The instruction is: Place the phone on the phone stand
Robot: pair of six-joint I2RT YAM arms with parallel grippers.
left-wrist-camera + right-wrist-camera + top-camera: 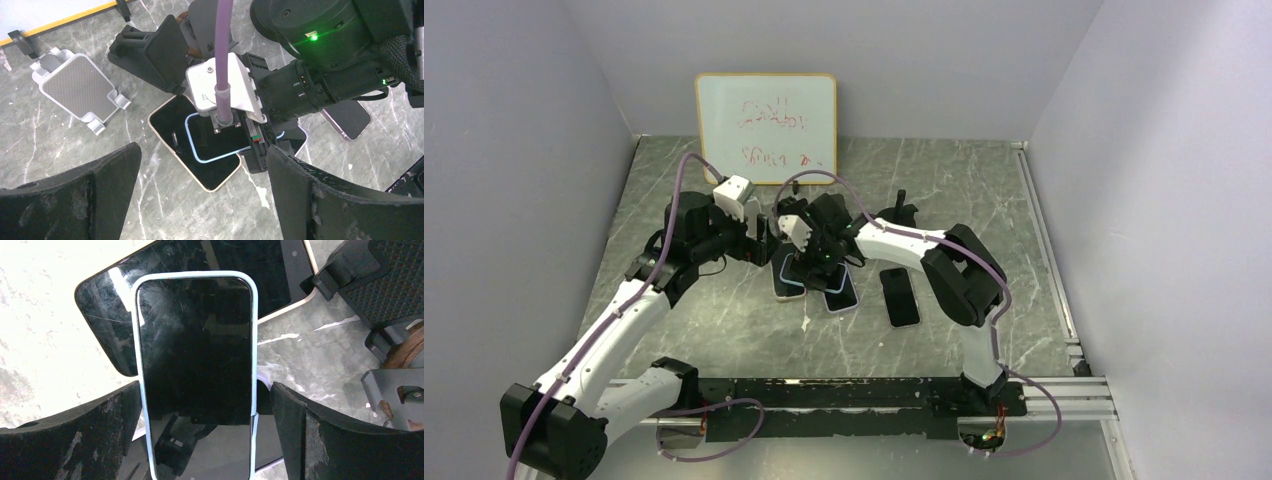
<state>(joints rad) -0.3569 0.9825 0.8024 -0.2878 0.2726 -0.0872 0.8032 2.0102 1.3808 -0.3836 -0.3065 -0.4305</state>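
Both sets of jaws stand spread wide, and neither is pinching anything. The right gripper (205, 390) hangs low over the middle of the marble table (724, 335), with one dark finger on each side of the blue-cased phone (195, 340). The fingers flank its long edges closely, though from here I can't say whether they actually touch the case. That phone lies face up, screen dark, resting crosswise on top of a larger cream-edged phone (102, 297), which lies flat on the stone. The left gripper (202, 152) hovers higher, just beside the right one, looking down on the right arm's white wrist camera housing (220, 87) and its purple cable (222, 35). No phone is on a stand. The silver phone stand (75, 90) lies on the table off to one side of the stacked phones and apart from them. The black phone stand (155, 50) sits just beyond the stack, near its far edge. A purple-cased phone (350, 117) lies partly hidden under the right arm, and another dark phone (900, 297) lies on its own nearer the arm bases. A whiteboard (766, 128) with red scribbles leans against the back wall.
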